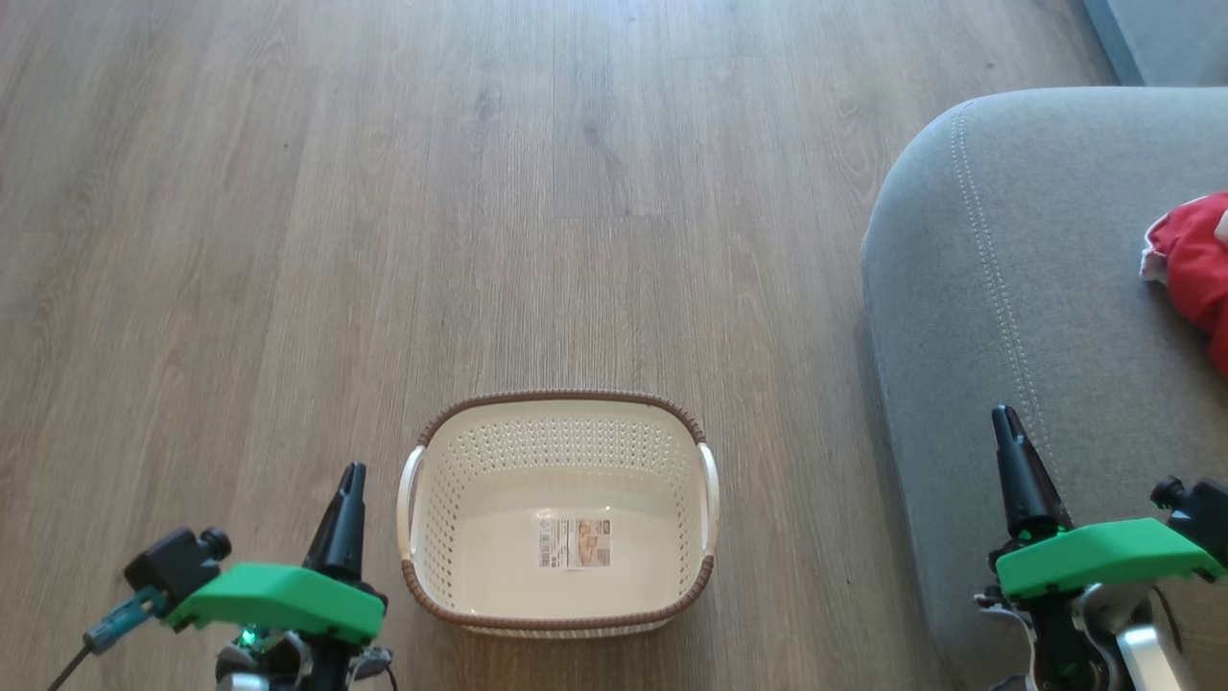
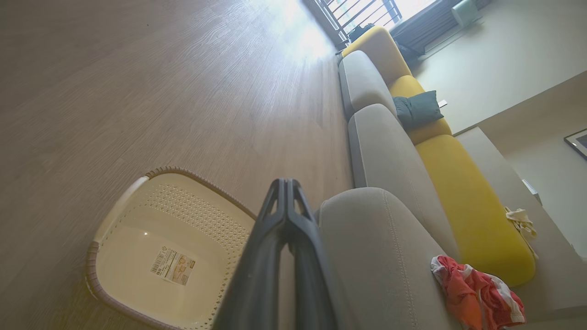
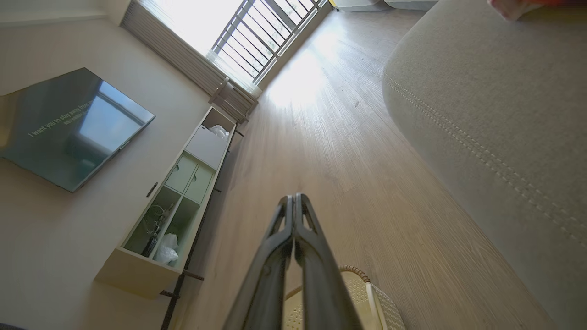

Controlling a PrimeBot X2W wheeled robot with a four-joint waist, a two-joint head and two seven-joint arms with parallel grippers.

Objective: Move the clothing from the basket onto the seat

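1. Left gripper (image 1: 352,472), lower left in the head view, stands just beside the basket's (image 1: 561,394) left handle, its two dark fingers pressed together and gripping nothing; the left wrist view shows the same clenched tips (image 2: 285,183).
2. Right gripper (image 1: 1003,415), lower right, rises against the grey seat (image 1: 1036,288), its fingers likewise clamped on each other with nothing between them, as the right wrist view confirms (image 3: 292,198).
3. The cream basket sits upright on the wooden floor (image 1: 384,192) between the two grippers, a printed label (image 1: 574,542) in plain sight on its bottom.
4. The clothing (image 1: 1194,264), a crumpled red heap with white trim, lies on the seat at the head view's right edge, well apart from the basket; the left wrist view shows it (image 2: 477,293) on the seat cushion near a yellow backrest (image 2: 458,197).
5. A dark teal cushion (image 2: 417,110) rests farther along the sofa.
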